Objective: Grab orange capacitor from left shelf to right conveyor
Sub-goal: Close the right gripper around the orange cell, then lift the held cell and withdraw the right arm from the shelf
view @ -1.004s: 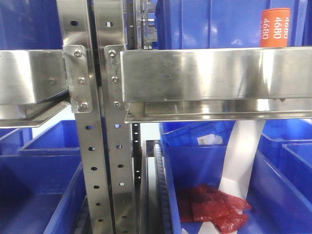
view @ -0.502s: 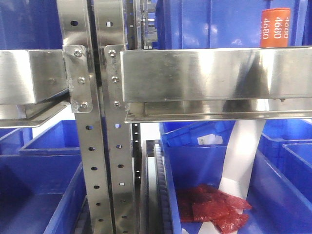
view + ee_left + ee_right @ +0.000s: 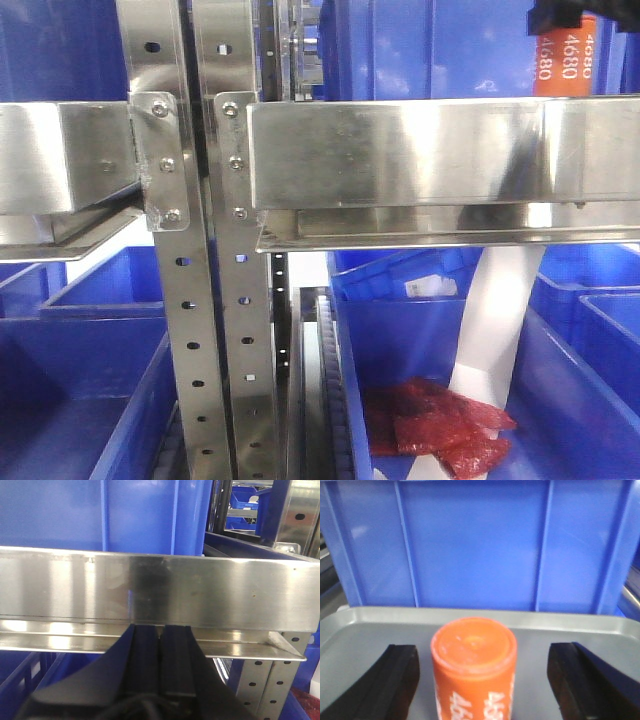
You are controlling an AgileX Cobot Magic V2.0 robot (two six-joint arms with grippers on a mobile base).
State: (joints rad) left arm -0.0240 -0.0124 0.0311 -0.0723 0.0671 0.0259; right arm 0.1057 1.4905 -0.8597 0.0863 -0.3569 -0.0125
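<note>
1. The step in hand is, as I judge, the approach before the grasp. The right claw (image 3: 482,652) is spread wide, and the orange capacitor (image 3: 472,672) stands upright between its two black fingers (image 3: 395,680), with a gap on each side.
2. The capacitor stands on a pale grey tray (image 3: 380,611) on the upper level of the right shelf (image 3: 400,150), just in front of the wall of a blue bin (image 3: 470,545). The right conveyor is in no view.
3. The next move calls, I think, for closing both fingers evenly on the round side, then lifting straight up so the capacitor does not tip.
4. The left claw (image 3: 160,630) is pressed together on nothing, and sits below a steel beam (image 3: 150,585).
5. The capacitor is a smooth cylinder with a flat top and white numerals, so it may slip. The shelf is polished, mirror-like steel with perforated uprights (image 3: 200,350). The bin is ribbed plastic.
</note>
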